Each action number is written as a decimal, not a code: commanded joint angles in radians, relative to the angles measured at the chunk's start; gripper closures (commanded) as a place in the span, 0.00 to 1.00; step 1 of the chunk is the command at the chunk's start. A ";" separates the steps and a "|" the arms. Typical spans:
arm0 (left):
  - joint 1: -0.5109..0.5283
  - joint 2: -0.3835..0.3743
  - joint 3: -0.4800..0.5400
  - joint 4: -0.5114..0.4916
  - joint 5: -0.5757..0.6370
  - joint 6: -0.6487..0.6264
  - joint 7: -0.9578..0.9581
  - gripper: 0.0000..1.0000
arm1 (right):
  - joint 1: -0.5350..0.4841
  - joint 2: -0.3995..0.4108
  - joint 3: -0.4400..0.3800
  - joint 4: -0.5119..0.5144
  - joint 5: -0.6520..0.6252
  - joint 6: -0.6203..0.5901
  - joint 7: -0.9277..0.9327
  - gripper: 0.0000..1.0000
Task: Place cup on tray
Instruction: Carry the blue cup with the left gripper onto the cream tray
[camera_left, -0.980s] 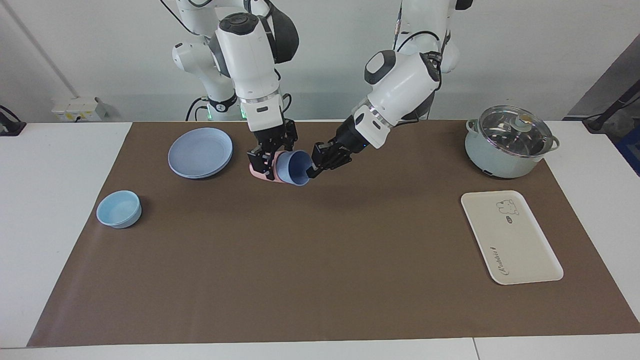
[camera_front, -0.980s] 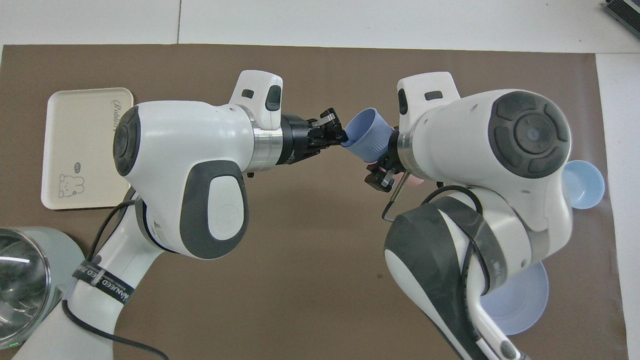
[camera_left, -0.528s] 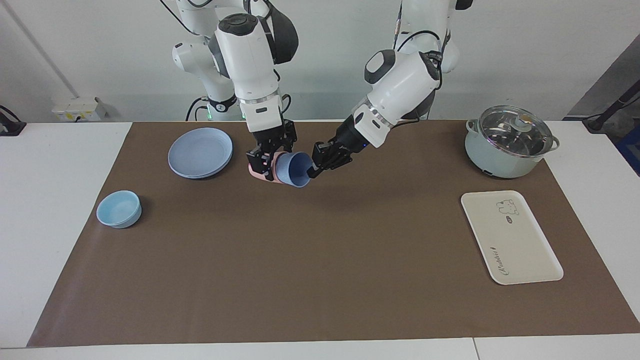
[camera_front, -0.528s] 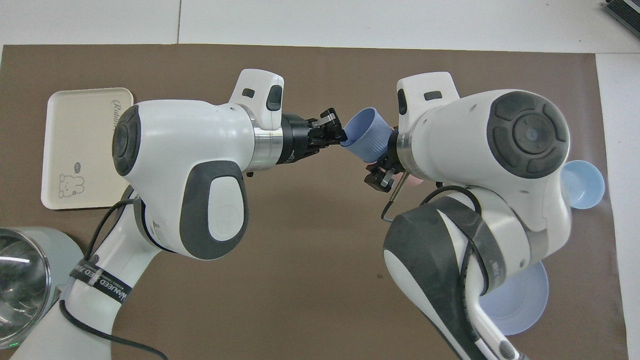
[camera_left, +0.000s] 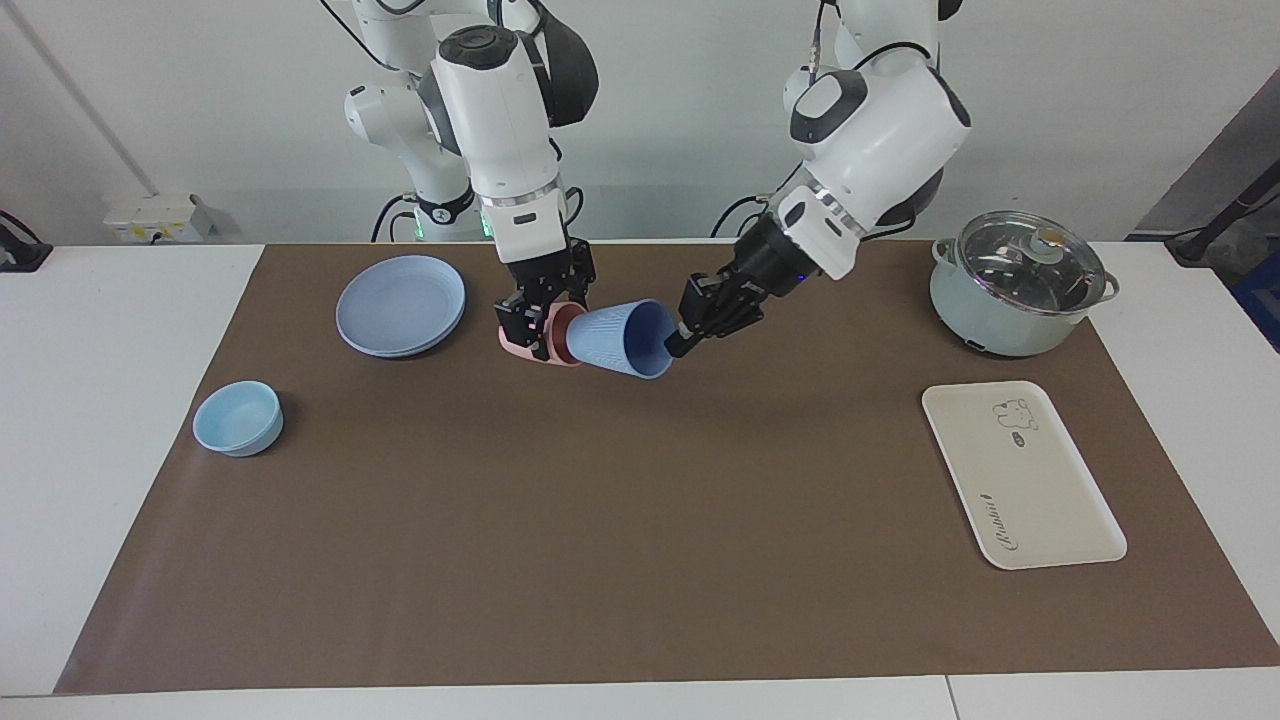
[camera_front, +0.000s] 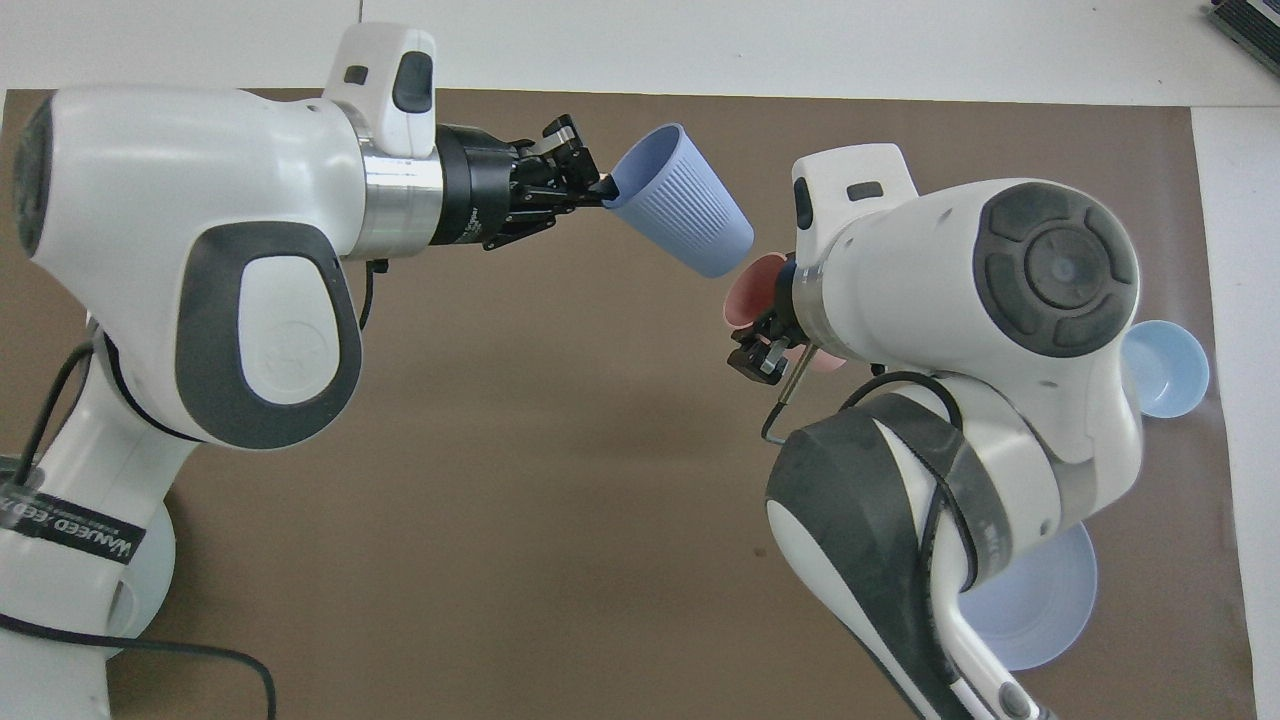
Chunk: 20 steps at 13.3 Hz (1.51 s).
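The periwinkle-blue cup (camera_left: 622, 338) hangs tilted on its side over the mat, its mouth toward the left arm's end; it also shows in the overhead view (camera_front: 685, 215). My left gripper (camera_left: 678, 345) (camera_front: 600, 187) is shut on its rim. The cup's base sits just clear of the mouth of a salmon-pink cup (camera_left: 520, 350) (camera_front: 750, 290), which my right gripper (camera_left: 540, 335) holds, low over the mat. The cream tray (camera_left: 1020, 480) lies flat at the left arm's end of the mat. In the overhead view the left arm hides it.
A round blue plate (camera_left: 400, 303) lies beside the right gripper, toward the right arm's end. A light-blue bowl (camera_left: 238, 417) sits at that end's mat edge. A lidded pot (camera_left: 1015, 285) stands nearer to the robots than the tray.
My left gripper has pulled the blue cup out of the pink cup and moved toward the left arm's end, rising a little. The right gripper has stayed put with the pink cup.
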 joint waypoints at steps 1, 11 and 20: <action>0.077 -0.013 0.000 0.029 0.115 -0.027 -0.005 1.00 | -0.038 0.011 0.002 0.020 0.016 0.007 0.023 1.00; 0.498 -0.102 -0.001 -0.225 0.502 0.010 0.571 1.00 | -0.423 0.136 0.002 -0.088 0.989 0.374 -0.842 1.00; 0.661 0.056 -0.004 -0.310 0.383 0.370 0.777 1.00 | -0.586 0.311 0.004 -0.211 1.642 0.212 -1.611 1.00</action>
